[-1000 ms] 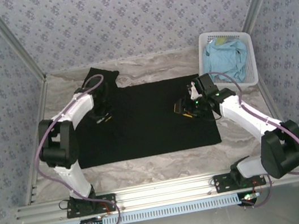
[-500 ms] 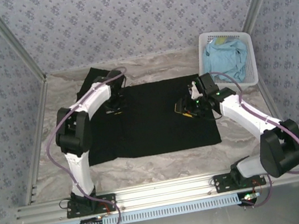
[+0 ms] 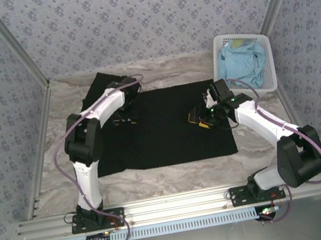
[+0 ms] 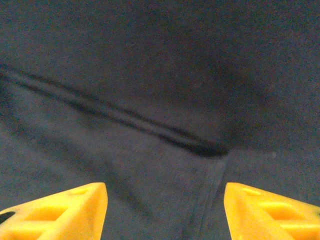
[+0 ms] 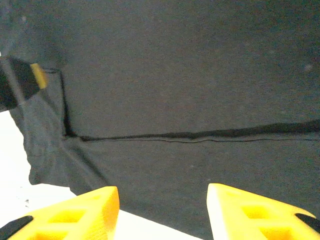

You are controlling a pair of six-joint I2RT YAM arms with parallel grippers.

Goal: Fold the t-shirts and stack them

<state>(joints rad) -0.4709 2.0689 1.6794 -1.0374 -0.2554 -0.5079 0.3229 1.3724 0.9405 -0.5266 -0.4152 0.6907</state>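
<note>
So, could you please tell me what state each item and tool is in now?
black t-shirt: spread flat, one sleeve out at far left, not stacked.
light blue t-shirt: crumpled in the basket, unfolded.
basket: upright, holding the light blue t-shirt.
left tool: open above black fabric, holding nothing.
right tool: open above the black t-shirt, holding nothing.

I get soft, even overhead light up top, faint shadows beneath the arms [image 3: 105,104] and a black tee [image 3: 169,137] swallowing detail, while both wrist feeds run brighter, yellow fingers [image 4: 55,212] blurred, the table [image 5: 12,175] blown white.
</note>
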